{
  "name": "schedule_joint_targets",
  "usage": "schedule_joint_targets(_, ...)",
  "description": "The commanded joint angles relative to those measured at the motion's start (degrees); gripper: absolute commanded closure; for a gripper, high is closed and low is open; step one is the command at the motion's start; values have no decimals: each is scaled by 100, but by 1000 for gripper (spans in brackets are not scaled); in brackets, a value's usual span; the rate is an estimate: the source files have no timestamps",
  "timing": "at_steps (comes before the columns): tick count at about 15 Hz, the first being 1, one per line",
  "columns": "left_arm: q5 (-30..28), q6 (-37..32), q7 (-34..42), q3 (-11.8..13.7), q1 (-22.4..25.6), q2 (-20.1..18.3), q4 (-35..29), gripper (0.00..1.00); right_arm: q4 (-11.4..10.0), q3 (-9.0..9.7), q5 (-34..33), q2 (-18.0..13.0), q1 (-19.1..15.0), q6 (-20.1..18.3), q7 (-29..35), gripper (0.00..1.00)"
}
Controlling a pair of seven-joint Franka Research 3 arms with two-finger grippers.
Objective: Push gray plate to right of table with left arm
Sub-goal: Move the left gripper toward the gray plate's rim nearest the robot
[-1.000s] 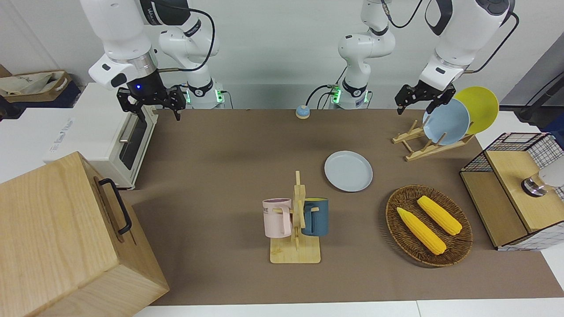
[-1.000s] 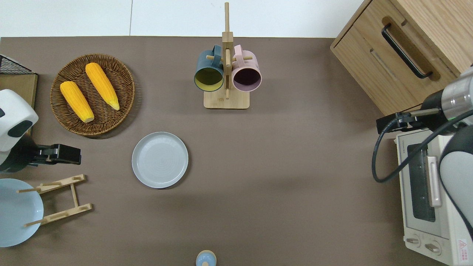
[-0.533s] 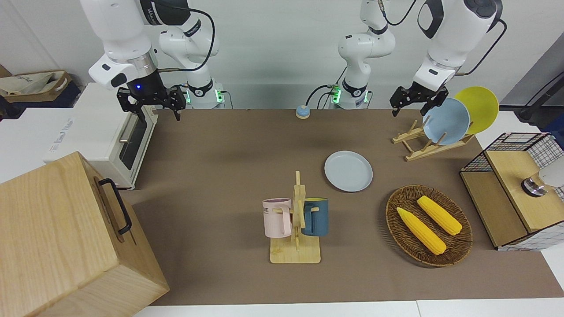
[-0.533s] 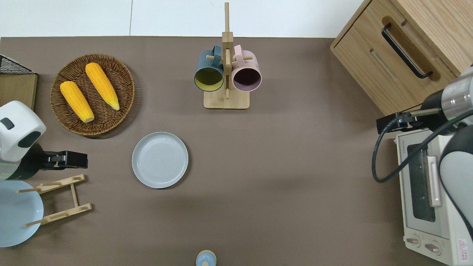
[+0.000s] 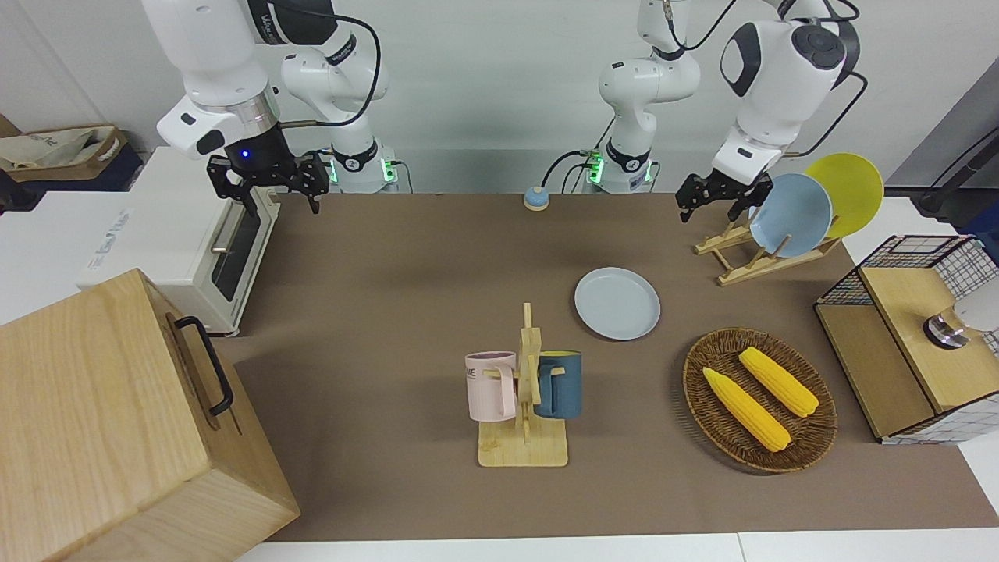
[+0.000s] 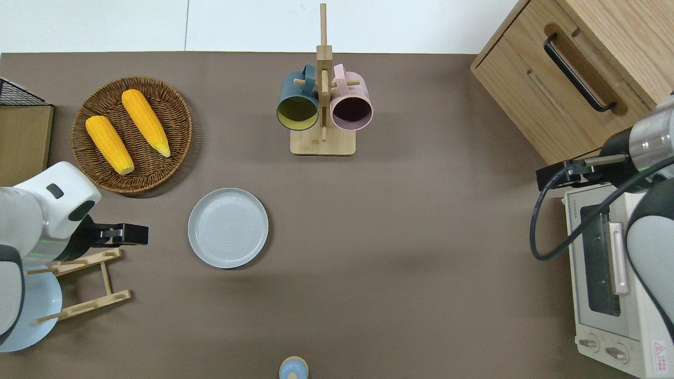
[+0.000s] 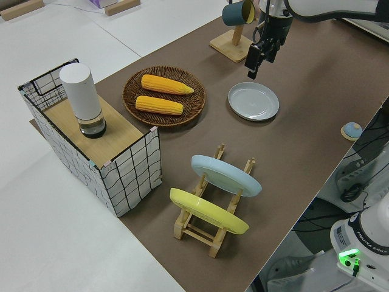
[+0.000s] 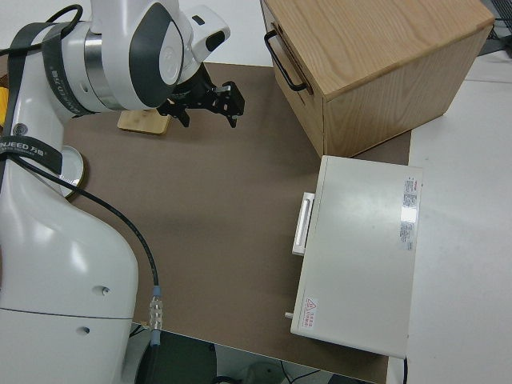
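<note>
One long brown worktop [image 5: 406, 257] fills your view, and at the right arm's end you see a wooden cabinet [image 5: 117, 421] with a black handle and, nearer to the robots, a white toaster oven [image 6: 616, 295]. Your right arm is parked; its jaws are open. Your left arm [image 5: 773, 70] reaches in over the worktop, and its gripper [image 6: 131, 235] hangs over bare mat between the wooden dish rack [image 6: 87, 284] and the gray plate [image 6: 228, 228], apart from the plate; its jaws are open. You find the gray plate lying flat on the worktop toward the left arm's end, near the wicker basket [image 6: 158, 173] with two corn cobs [image 6: 108, 143], and nearer to the robots than the mug stand [image 6: 322, 142]
</note>
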Motion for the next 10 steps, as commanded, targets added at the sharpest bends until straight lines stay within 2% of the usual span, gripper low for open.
schedule_joint_targets(1, -148, 679, -109, -25, -72, -234, -725, 5, 8, -1, 40, -33, -4, -59, 18, 17)
schedule_joint_targets(4, -148, 1049, -276, -122, -72, -225, -980, 5, 8, -1, 40, -33, -4, -59, 18, 17)
schedule_joint_targets(10, -148, 1611, -276, -148, -98, -181, -1402, 5, 8, -1, 40, -33, -4, -59, 18, 17)
